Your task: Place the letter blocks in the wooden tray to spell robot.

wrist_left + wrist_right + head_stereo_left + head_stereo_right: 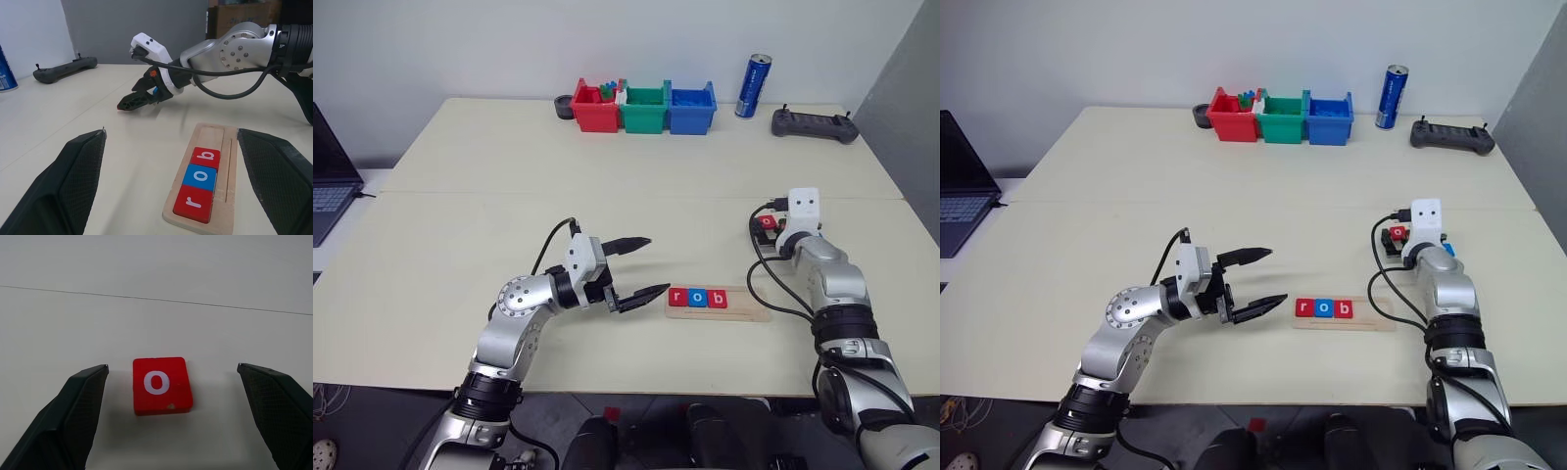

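On the table (pixel 460 215), the wooden tray (pixel 717 313) lies near the front edge with 3 letter blocks (pixel 697 298) reading r, o, b at its left end. The left gripper (pixel 634 266) hangs spread just left of it, holding nothing. The right gripper (pixel 171 418), spread, frames the red o block (pixel 160 384) lying right of and beyond the tray. Fetching the 4th letter seems in hand: lower, pinch its sides, then set it beside b.

White "r", "o", "b" on letter blocks (pixel 197 176) in the wooden tray (pixel 231 176), "o" on loose red block (pixel 160 385)
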You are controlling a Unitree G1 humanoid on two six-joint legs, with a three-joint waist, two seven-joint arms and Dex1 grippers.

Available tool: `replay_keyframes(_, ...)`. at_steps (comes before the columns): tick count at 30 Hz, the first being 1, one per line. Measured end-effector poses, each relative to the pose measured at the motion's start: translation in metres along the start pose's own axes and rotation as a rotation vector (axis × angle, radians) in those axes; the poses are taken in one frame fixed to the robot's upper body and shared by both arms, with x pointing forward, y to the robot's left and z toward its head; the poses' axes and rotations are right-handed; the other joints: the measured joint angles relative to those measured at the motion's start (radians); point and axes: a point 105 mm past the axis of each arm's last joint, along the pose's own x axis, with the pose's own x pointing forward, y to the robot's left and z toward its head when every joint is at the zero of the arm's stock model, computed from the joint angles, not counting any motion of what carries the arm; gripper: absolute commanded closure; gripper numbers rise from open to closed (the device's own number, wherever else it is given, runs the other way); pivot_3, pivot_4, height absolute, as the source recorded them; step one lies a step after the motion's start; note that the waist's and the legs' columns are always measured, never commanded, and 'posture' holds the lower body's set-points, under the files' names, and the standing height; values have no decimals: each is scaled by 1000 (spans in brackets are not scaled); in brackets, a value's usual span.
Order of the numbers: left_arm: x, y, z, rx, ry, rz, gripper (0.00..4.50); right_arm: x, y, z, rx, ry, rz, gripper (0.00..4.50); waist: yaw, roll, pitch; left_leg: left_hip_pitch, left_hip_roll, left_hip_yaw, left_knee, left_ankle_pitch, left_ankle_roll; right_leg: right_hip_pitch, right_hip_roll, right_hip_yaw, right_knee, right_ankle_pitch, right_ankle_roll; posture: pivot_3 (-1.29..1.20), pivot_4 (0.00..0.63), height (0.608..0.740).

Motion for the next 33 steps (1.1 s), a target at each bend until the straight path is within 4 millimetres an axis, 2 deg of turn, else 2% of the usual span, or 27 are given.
replay_keyframes(7,-1,0,0,1,4,-2,0,7,1,-1,76,16,20,13,-3,0,0,0,0,0,0,0,0,0,0,0,1,0,0,0,150,740)
replay_keyframes(10,-1,0,0,3,8,-2,0,9,-2,0,88,9,9,634,-3,0,0,0,0,0,0,0,0,0,0,0,0,0,0,0,150,740)
replay_keyframes(17,-1,0,-1,2,9,-1,0,8,-8,-1,88,7,-4,3026,-8,0,0,0,0,0,0,0,0,0,0,0,1,0,0,0,150,740)
replay_keyframes(23,-1,0,-1,2,8,-2,0,2,-5,-3,77,11,11,3041,-9,0,0,-1,0,0,0,0,0,-1,0,0,1,0,0,0,150,740)
replay_keyframes(26,-1,0,0,2,8,-3,0,-8,-5,0,60,16,25,3041,-6,0,0,-4,0,0,0,0,0,-5,0,0,2,0,0,0,150,740)
replay_keyframes(31,-3,0,-2,-2,14,0,0,-72,-29,32,-46,-29,30,3041,10,2,-1,-9,0,-2,0,0,0,-8,0,-1,0,0,0,0,150,740)
replay_keyframes(33,-3,-3,-3,-8,13,-7,0,-98,-35,31,-74,-11,34,3041,14,2,-1,-9,0,-3,0,0,0,-8,0,-2,0,0,0,0,150,740)
